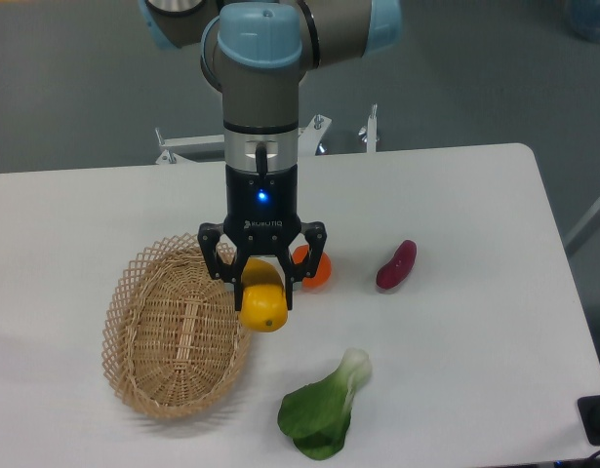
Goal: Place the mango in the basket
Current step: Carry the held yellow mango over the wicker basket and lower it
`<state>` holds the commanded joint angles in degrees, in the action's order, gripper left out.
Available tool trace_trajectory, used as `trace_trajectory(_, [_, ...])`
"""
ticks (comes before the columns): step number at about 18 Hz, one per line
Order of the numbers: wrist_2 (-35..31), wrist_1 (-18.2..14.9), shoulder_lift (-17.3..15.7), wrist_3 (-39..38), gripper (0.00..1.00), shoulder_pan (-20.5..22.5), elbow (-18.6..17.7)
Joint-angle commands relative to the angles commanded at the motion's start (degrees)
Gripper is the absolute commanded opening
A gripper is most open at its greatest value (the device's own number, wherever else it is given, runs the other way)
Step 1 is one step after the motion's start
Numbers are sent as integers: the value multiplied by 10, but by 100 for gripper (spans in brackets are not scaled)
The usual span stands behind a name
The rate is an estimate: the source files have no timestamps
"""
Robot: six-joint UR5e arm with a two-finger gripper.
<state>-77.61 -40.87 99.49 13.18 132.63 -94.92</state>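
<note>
The yellow-orange mango hangs between the fingers of my gripper, which is shut on it well above the table. In the picture it appears right beside the right rim of the light tan wicker basket, which lies oval and open at the left front. The mango's top is hidden by the gripper body.
A round orange fruit lies just behind and right of the gripper, partly hidden by a finger. A purple sweet potato rests further right. A green leafy vegetable lies near the front edge.
</note>
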Motion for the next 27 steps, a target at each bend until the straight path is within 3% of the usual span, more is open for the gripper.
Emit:
trace_trajectory(11, [-17,-1,6,-14,49,-11,-8])
trace_trajectory(18, [-111,1,65,-86,49,-86,1])
trace_trajectory(27, [-160,6,140,-123,49,-168,-5])
